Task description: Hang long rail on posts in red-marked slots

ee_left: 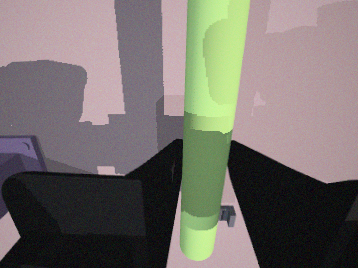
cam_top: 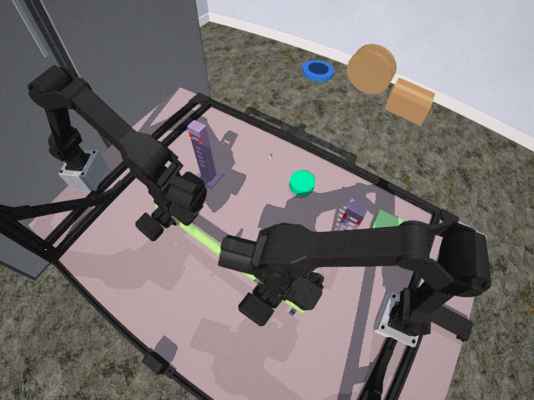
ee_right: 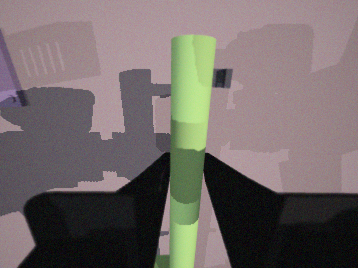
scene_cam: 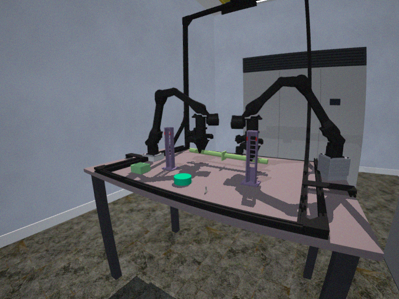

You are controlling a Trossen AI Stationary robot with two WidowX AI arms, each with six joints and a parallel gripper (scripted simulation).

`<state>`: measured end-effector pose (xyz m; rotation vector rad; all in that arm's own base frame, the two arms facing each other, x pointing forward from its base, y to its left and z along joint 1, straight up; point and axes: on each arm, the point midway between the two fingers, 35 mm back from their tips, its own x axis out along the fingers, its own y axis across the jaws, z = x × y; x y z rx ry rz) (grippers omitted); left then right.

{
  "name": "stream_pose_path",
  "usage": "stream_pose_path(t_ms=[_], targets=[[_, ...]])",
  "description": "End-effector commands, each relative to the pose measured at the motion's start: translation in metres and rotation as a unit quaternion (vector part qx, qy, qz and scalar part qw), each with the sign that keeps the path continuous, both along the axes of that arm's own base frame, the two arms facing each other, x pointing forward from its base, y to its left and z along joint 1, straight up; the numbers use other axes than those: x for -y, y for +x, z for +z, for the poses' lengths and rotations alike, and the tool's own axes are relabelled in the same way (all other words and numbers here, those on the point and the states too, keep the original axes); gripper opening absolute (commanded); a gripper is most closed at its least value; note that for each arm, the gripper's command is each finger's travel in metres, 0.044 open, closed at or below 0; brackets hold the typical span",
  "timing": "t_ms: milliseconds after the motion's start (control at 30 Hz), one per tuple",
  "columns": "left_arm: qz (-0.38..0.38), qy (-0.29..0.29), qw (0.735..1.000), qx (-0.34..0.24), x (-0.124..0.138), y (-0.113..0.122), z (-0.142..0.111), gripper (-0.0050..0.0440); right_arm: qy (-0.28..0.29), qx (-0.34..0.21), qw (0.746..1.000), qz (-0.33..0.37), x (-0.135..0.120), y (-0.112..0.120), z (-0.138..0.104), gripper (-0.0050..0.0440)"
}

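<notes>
Rail [cam_top: 200,237] [scene_cam: 209,153] [ee_left: 215,80] [ee_right: 192,95] is hanging between both grippers, above the part of the tabletop [cam_top: 249,151] [scene_cam: 279,176] nearer the lower-left long edge in the top view. Its shadow is lying apart below it, so pickup is looking done. Hanging and letting go are remaining.

Near to far, top view: right gripper [cam_top: 276,295] [scene_cam: 200,150] [ee_right: 187,165] is clenching the rail close to one end. Right hook [cam_top: 292,311] [ee_right: 227,78] is sticking out sideways past the fingers. Left gripper [cam_top: 171,219] [scene_cam: 254,156] [ee_left: 205,155] is clenching the rail near the other end, with left hook [ee_left: 231,216] showing beside it.

Farther across, right post [cam_top: 356,208] [scene_cam: 169,146] [ee_right: 7,75] is standing toward the right arm's short edge, and left post [cam_top: 202,155] [scene_cam: 251,169] [ee_left: 20,145] toward the far corner on the left arm's side. Both are showing red marks near the top. Neither slot is carrying a hook. Teal disc [cam_top: 302,182] [scene_cam: 182,179] is sitting between the posts and the far long edge; green block [cam_top: 384,219] [scene_cam: 140,168] is sitting near the corner on the right arm's side.

Rail looks: light green, long, straight, round, with flat-cut ends, a small fin mid-length and small gray hooks. It is appearing about level, though the exact tilt is hard to tell. Next is probably lifting it to red-mark height, both arms together, then moving toward the posts.
</notes>
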<state>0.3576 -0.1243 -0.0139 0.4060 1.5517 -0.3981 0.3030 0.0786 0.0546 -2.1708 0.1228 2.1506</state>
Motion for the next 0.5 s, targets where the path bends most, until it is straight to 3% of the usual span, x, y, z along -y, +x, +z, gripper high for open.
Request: stream_pose_path(t_ms=[0,267,467], targets=[[0.005,-0.005,1.000,0.009,-0.009,0.013,0.004,0.0000,-0.001,-0.005,1.000,0.008,0.019,-0.008,-0.002,0.0000],[0.008,-0.005,1.000,0.009,-0.014,0.016,0.004,0.0000,-0.001,-0.005,1.000,0.011,0.025,-0.009,-0.002,0.0000],[0.008,-0.005,1.000,0.009,-0.002,0.012,0.006,0.0000,-0.001,-0.005,1.000,0.011,0.022,-0.012,-0.001,0.0000]])
